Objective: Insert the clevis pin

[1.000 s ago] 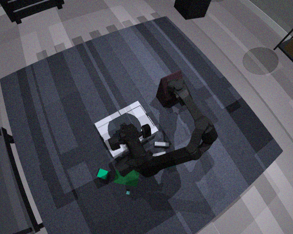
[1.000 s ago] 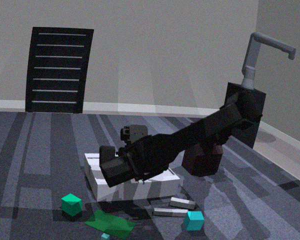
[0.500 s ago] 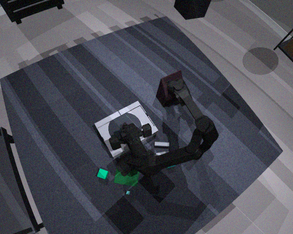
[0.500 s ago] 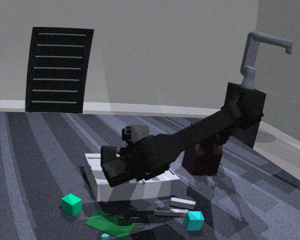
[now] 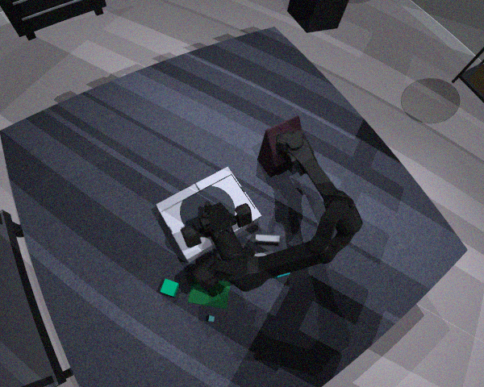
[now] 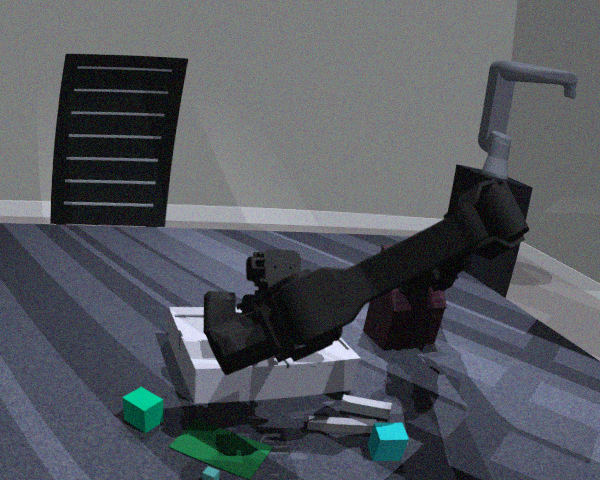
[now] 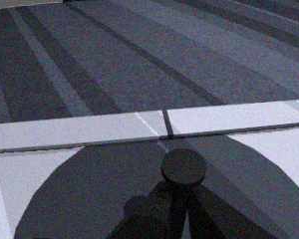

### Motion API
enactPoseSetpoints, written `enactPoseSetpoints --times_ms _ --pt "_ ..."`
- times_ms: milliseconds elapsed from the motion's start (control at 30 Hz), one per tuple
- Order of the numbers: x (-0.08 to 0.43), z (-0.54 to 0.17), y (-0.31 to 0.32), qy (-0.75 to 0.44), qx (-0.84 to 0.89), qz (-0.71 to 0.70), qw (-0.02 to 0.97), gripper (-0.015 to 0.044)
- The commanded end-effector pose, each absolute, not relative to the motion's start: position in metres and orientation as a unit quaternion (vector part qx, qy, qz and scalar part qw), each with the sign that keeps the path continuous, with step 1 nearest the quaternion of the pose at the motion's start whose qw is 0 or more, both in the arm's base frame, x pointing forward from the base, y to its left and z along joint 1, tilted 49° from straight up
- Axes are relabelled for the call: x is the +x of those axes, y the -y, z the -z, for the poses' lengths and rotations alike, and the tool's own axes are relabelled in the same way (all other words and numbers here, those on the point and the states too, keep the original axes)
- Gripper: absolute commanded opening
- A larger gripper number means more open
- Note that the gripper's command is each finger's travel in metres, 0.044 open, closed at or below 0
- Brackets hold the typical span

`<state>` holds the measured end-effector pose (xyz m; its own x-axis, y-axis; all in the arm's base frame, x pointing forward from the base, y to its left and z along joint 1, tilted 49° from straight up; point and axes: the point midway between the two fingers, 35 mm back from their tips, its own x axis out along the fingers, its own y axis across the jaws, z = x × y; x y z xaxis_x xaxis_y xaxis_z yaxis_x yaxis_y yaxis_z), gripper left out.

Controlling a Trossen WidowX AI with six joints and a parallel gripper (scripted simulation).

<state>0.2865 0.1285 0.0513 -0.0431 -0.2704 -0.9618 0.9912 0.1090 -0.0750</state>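
- Wrist view: hand [image 7: 177, 191] pinching the pin [image 7: 183, 166] beneath its head, above the disc [image 5: 186, 204] [image 7: 60, 194] in the tray [image 5: 167, 218] [image 6: 269, 382] [image 7: 80, 128].
- Steel: likely stiff, smallish, slick; hold your pinch high on the shank.
- Disc probably slides if nudged; lower gently.
- Can't tell whether the tip has entered.

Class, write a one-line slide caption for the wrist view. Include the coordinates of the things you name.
The gripper [image 7: 177, 191] grips the clevis pin [image 7: 183, 166], its round head showing against the dark disc [image 7: 65, 199] in the tray [image 7: 75, 130].
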Motion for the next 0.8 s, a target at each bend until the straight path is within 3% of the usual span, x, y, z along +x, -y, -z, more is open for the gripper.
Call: enactPoseSetpoints --times_ms 0,767 --pt "0.284 -0.0502 -0.1277 -0.472 0.382 0.549 0.575 0.0" --pt "0.2791 -0.0489 -0.1258 -0.472 0.382 0.549 0.575 0.0"
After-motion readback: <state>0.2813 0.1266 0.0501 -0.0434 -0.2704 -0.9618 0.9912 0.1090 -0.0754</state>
